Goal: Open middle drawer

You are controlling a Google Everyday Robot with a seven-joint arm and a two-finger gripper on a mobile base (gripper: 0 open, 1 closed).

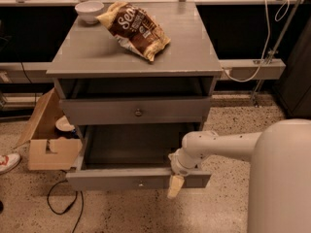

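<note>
Grey middle drawer (112,178) stands pulled well out, front nearest the camera. Gripper (175,187) sits at the right of that front, tip hanging over its face; it is fully open. Behind and above, knobbed upper drawer (136,111) closed. Cabinet top (87,52) carries chip bag (133,29), white bowl (89,9) beyond.

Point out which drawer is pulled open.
The middle drawer, the lower of the two showing: it is pulled far out, its inside exposed, with the gripper at its front. The drawer above sits back in the cabinet.
</note>
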